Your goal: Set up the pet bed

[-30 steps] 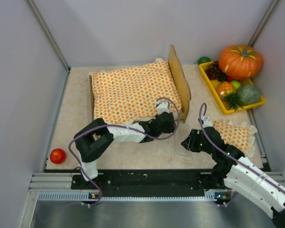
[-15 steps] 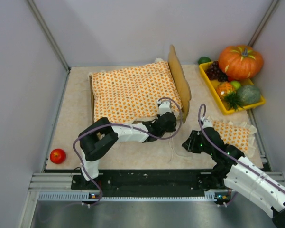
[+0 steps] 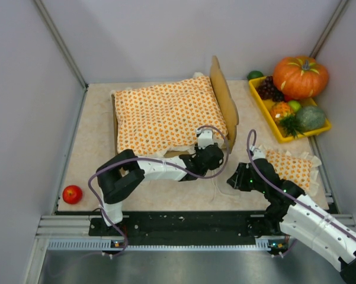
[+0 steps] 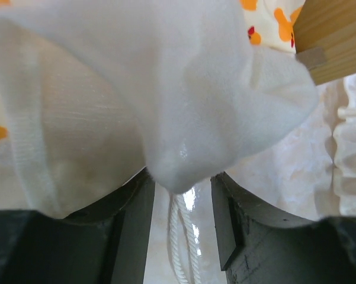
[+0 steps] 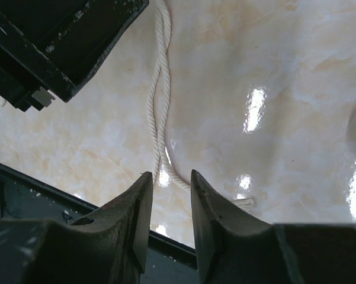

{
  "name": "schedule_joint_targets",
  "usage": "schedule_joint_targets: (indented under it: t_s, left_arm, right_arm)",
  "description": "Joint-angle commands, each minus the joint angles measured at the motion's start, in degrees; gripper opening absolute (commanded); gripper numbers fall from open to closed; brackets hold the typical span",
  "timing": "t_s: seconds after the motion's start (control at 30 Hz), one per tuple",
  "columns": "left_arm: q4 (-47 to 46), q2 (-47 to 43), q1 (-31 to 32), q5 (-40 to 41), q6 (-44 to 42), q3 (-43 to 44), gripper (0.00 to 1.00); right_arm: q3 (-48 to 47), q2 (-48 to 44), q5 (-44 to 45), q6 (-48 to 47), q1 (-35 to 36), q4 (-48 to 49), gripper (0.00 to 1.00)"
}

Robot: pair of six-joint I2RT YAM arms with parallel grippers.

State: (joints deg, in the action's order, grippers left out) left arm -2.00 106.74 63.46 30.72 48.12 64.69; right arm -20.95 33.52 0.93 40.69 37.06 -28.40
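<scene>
Pet bed (image 3: 224, 100) stands toward the tabletop's (image 3: 95, 148) 12 o'clock, with the bedspread (image 3: 166, 115) laid over it. Pillow (image 3: 293, 168) lies off the bed at its 4 o'clock; placement outstanding. Left gripper (image 4: 180, 183): jaws straddle the bedspread's white corner, grip undeterminable. Right gripper (image 5: 170, 183): jaws slightly parted, empty.

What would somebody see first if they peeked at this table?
The orange-dotted bedspread grabs the eye first, spread over the pet bed in the middle of the table. Next comes the big orange pumpkin in the far right corner. A little red apple sits alone at the near left corner.
</scene>
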Motion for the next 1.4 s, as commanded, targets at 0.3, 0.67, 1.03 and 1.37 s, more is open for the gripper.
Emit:
schedule_joint_targets:
  t_s: [0.3, 0.67, 1.03, 1.37]
  left_arm:
    - [1.0, 3.6, -1.2, 4.4, -0.7, 6.9, 0.46]
    - [0.9, 4.0, -2.1, 4.8, -0.6, 6.0, 0.38]
    - [0.3, 3.1, -3.3, 2.9, -1.8, 6.0, 0.10]
    - [-0.2, -1.0, -3.3, -0.7, -2.2, 2.6, 0.00]
  right_arm:
    - [0.2, 0.0, -0.8, -0.8, -0.3, 0.7, 0.33]
    - [0.7, -0.1, -2.7, -0.5, -0.3, 0.7, 0.33]
    - [0.5, 0.5, -9.2, 0.4, -0.3, 0.2, 0.34]
    - [-0.3, 4.9, -9.2, 1.9, -0.2, -3.1, 0.36]
